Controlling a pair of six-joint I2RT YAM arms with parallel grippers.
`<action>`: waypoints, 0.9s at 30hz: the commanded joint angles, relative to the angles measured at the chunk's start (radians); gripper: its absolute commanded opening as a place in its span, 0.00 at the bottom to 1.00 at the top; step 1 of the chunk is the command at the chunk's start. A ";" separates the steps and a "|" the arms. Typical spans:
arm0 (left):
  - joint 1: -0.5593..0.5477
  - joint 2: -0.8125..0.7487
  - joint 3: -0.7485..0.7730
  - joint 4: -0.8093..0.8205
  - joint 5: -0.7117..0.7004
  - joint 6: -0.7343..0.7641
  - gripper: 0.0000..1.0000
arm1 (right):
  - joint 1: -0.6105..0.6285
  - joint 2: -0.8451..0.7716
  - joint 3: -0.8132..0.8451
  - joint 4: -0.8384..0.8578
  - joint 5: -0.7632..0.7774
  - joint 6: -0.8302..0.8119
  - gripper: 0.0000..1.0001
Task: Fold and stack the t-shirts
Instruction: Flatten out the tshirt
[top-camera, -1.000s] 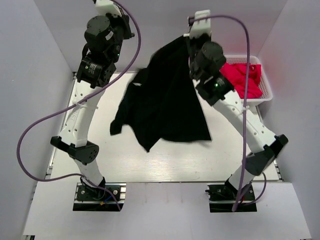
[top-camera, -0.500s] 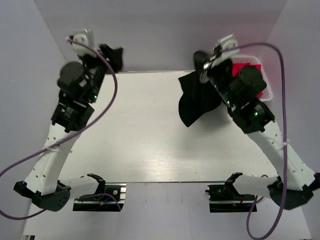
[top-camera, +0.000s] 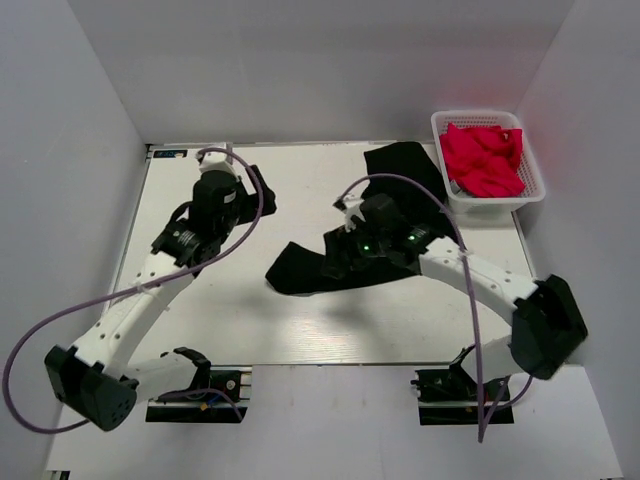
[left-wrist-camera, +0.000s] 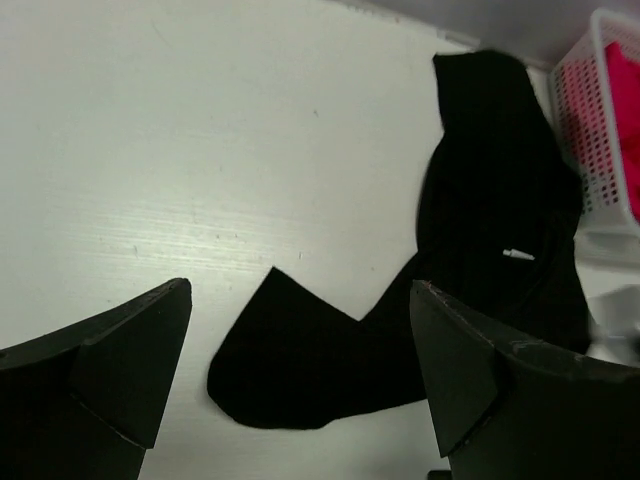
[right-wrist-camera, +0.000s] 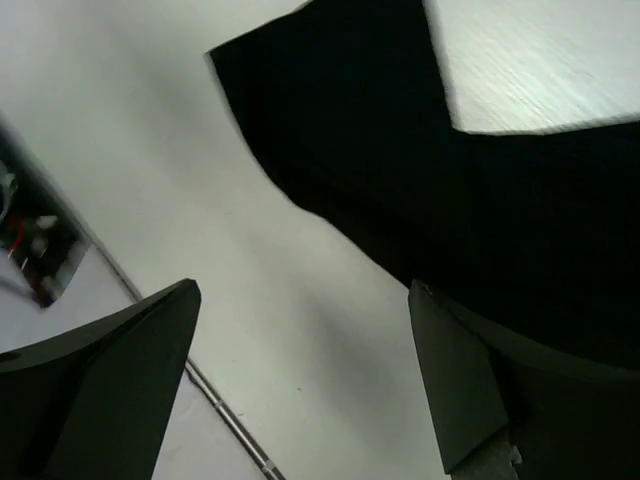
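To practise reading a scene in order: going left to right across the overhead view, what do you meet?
left arm → black t-shirt → white basket holding red cloth

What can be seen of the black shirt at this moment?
The black shirt is soft, matte cloth, unfolded and rumpled into a long strip lying on the table. It runs diagonally from beside the basket at the far right toward the table's middle, ending in a rounded flap. A small white mark shows near its middle. The right arm hangs over it, hiding part. Neither the left gripper nor the right gripper holds it; both are open.
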 joint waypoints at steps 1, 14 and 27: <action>-0.007 0.129 -0.010 -0.057 0.108 -0.055 1.00 | -0.037 -0.172 -0.019 0.011 0.345 0.103 0.90; -0.046 0.303 -0.208 -0.131 0.219 -0.087 1.00 | -0.404 -0.286 -0.269 -0.114 0.665 0.298 0.90; -0.064 0.442 -0.300 0.094 0.176 -0.078 0.87 | -0.648 -0.207 -0.340 -0.088 0.529 0.303 0.90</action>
